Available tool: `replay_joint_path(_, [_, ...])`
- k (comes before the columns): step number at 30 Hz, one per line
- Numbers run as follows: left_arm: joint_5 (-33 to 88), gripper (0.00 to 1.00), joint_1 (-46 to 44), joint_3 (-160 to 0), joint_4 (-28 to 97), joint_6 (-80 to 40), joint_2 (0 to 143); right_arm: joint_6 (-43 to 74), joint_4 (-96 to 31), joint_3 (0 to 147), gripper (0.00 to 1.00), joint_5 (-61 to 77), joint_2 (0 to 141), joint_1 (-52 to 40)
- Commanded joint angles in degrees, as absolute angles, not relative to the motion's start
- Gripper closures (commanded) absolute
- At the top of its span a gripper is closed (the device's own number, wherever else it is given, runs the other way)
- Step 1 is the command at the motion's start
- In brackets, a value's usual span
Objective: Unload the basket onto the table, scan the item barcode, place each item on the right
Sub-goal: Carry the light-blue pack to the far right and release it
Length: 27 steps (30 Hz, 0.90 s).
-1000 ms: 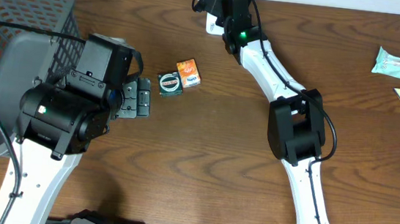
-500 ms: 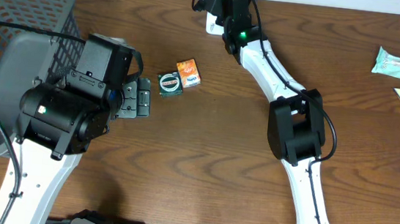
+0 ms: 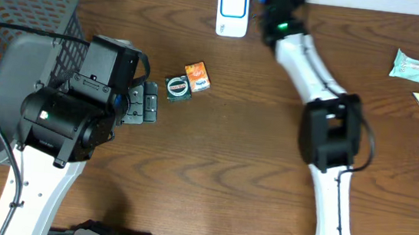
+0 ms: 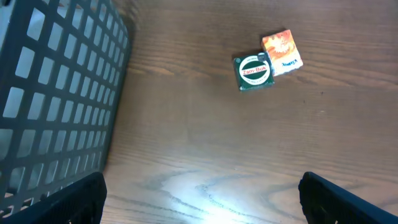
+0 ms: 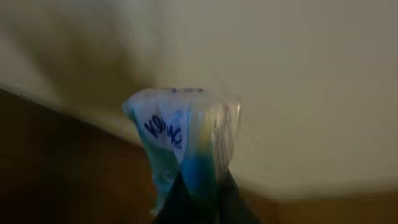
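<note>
Up top, right gripper (image 5: 194, 198) clamped on a blue-and-white packet (image 5: 180, 134), near the white scanner (image 3: 233, 12) at the table's (image 3: 213, 156) far edge, left gripper (image 4: 202, 193) spread wide, empty, beside the basket (image 4: 56, 93)

The item (image 5: 183, 134) is a small packet of thin, crinkled plastic, white and pale blue. It carries dark blue letters, too blurred to read. It stands upright in the air, pinched at its lower end by the closed right gripper (image 5: 193, 196), over the far edge of the tabletop. The scanner (image 3: 233, 10) is a white, rounded rectangular unit with a pale window. It sits at the far edge of the tabletop, near the middle, close to the packet but apart from it.
</note>
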<state>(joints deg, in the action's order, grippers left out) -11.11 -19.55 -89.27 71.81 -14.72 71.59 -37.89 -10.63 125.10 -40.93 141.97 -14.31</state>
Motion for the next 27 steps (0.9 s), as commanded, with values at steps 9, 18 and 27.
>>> replay_joint_path(9, [-12.08,0.02,-19.27,-89.73,71.99,-14.20,71.85,-3.42,-41.76,125.82,0.99,-37.58,139.87,4.16])
replay_joint_path(18, [-12.08,0.02,-19.27,-89.73,71.99,-14.17,71.85,3.38,-51.22,125.82,0.87,-36.67,139.85,15.88])
replay_joint_path(27, [-12.08,0.02,-19.27,-89.73,71.99,-14.20,71.85,3.40,-52.23,125.82,0.13,-15.22,139.85,20.53])
